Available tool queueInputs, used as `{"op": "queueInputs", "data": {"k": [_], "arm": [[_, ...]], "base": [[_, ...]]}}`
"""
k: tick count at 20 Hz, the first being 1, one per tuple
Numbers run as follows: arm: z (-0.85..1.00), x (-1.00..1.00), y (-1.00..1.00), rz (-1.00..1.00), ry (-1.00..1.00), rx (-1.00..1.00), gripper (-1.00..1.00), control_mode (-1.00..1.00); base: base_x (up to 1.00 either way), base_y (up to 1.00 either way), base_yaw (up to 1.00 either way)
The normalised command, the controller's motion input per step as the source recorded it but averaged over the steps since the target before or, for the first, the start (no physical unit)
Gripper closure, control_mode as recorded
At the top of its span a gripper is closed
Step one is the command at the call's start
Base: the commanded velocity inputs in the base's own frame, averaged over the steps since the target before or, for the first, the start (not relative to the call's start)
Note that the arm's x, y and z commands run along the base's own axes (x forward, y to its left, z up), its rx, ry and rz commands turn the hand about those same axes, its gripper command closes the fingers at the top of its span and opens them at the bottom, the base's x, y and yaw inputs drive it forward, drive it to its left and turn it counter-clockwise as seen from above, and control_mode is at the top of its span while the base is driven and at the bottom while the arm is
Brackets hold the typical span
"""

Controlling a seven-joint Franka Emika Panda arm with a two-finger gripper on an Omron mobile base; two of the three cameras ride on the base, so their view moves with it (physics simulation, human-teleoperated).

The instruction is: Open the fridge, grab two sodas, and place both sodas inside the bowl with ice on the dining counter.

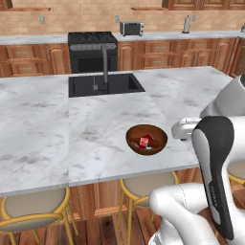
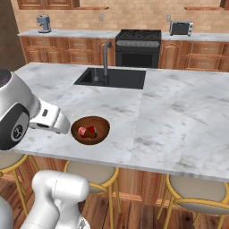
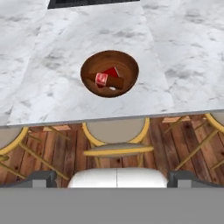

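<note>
Stools (image 3: pixel 117 144) are sitting nearest; your claw (image 3: pixel 117 178) is hanging spread and empty while both sodas (image 3: pixel 108 79) are lying in the bowl (image 3: pixel 110 73) on the worktop (image 3: pixel 57 65); placing looks complete, so you need only be confirming.

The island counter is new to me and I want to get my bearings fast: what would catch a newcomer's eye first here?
First, the reddish-brown wooden bowl near the front edge of the white marble dining counter, with a dark-brown bottle and a red soda lying inside it. Next, the black sink with its tap, set into the counter farther back. Beyond it, the black oven range stands against the brick wall.
</note>
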Motion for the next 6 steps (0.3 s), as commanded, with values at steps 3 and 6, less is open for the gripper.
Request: {"op": "queueInputs", "data": {"k": [3,6], "arm": [[-0.01,0.52,0.00,0.00,-0.09,0.00,-1.00,-1.00],[-0.11,0.59,0.00,0.00,-0.07,0.00,-1.00,-1.00]], "base": [[0.00,0.00,0.00],[0.00,0.00,0.00]]}}
